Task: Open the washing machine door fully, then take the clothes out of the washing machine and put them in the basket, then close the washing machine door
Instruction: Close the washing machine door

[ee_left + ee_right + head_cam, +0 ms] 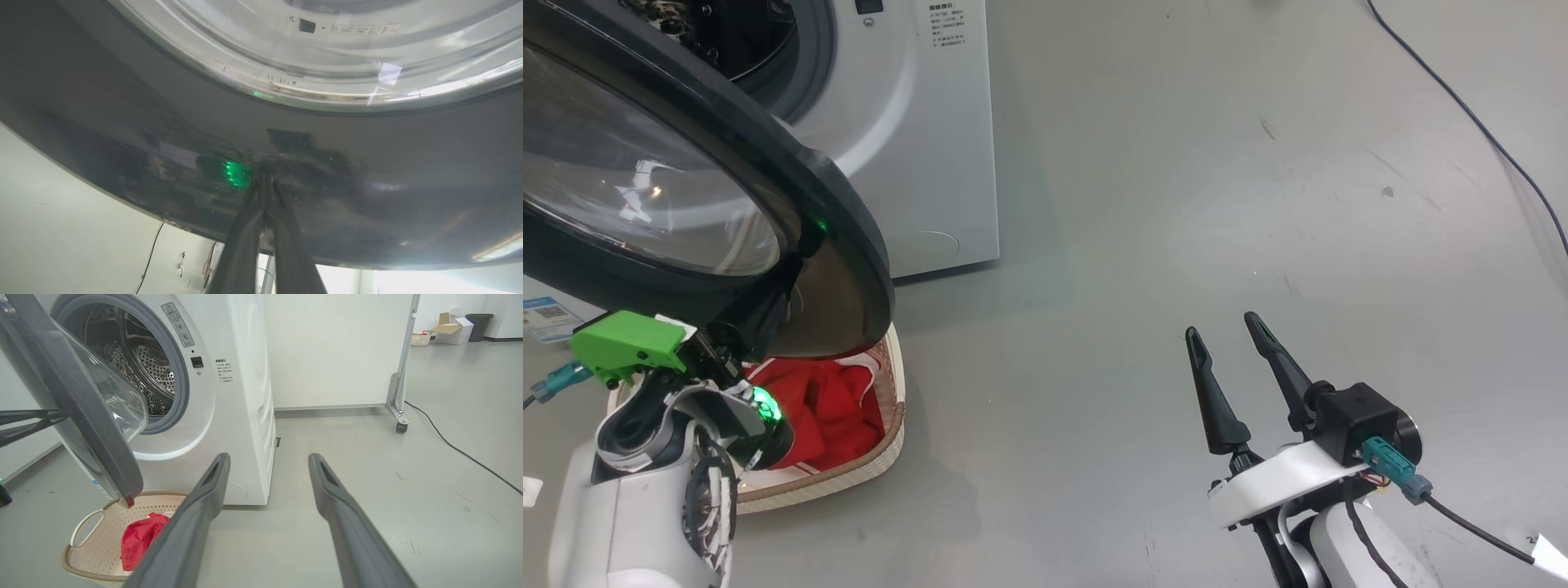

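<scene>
Washing machine door [792, 155] is seen swung out from the washing machine [931, 122], over the basket [894, 425], in which the red clothes [825, 408] are piled. The left end effector [264, 177] is closed tight, its tips pressed against the door's black rim. The right end effector [1221, 324] is spread wide, empty, above the floor [1176, 163].

Lab: washing machine [245, 396], bare floor [449, 465], wheeled partition [335, 347]

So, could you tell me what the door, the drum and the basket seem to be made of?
Door: glossy black rim, likely plastic, mirroring lights; clear bowl, glass or plastic. Drum: bare steel by its silver sheen, perforated. Basket: matte cream plastic, moulded holes; brown rim looks woven, possibly moulded too.
</scene>
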